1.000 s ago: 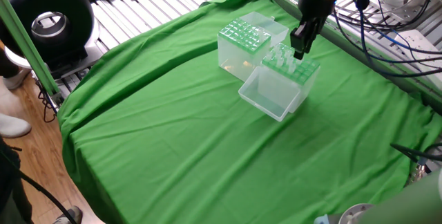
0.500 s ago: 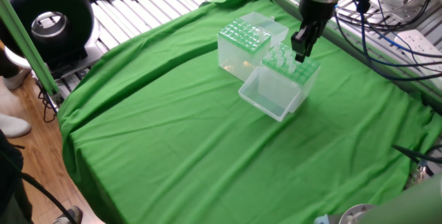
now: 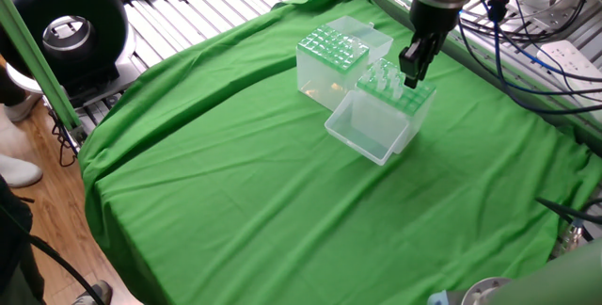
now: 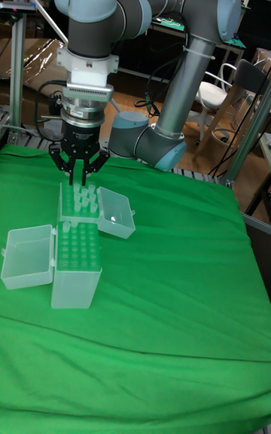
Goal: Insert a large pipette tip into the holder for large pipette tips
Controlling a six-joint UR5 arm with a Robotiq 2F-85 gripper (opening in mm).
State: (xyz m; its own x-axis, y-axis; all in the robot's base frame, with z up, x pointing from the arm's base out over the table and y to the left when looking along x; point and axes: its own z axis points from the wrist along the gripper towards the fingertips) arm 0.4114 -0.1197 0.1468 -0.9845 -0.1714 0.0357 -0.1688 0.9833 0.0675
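Note:
The holder for large pipette tips [image 3: 331, 53] [image 4: 75, 262] is a translucent box with a grid-of-holes top and its clear lid swung open. Beside it stands a second box [image 3: 395, 93] [image 4: 78, 204] bristling with clear large pipette tips [image 3: 388, 76]. My gripper [image 3: 410, 77] [image 4: 77, 176] hangs just over the far row of those tips, about level with their tops. Its fingers are partly open. The frames do not show whether a tip sits between them.
The tip box's open lid [image 3: 367, 126] [image 4: 117, 212] lies at its side, and the holder's lid [image 4: 27, 255] lies at its own side. Green cloth [image 3: 245, 192] covers the table. Cables and metal rails [image 3: 536, 51] run behind the arm. A black ring-shaped object [image 3: 66, 23] stands off the table to the left.
The gripper has shifted slightly right and down over the far row of the tip box. Both boxes stay in place.

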